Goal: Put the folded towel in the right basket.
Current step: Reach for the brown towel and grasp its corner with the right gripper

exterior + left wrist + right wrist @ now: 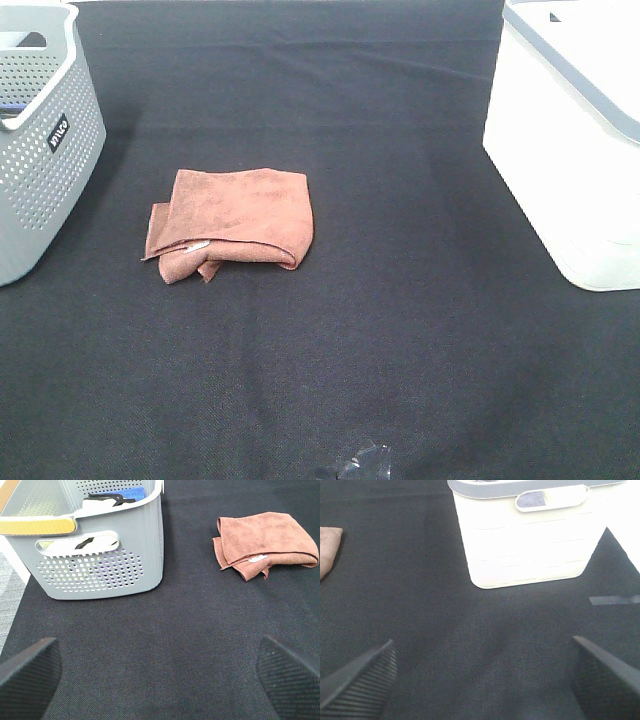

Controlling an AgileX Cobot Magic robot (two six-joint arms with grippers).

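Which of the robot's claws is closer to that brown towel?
Left, most likely. The towel lies left of centre in the high view; the left gripper has it whole just ahead, while the right gripper sees only its edge, far aside.

The towel [235, 220] is reddish brown and soft-looking. It is folded into a flat, thick square and lies on the black counter [400, 330], a bit left of the middle. Its near left corner is messy, with loose ends sticking out. A small white tag [198, 245] shows there.

The white basket [560, 150] stands upright at the far right of the counter, well apart from the towel. It has plain solid sides, a grey rim [580, 75] and a handle hole [532, 499] near the top.
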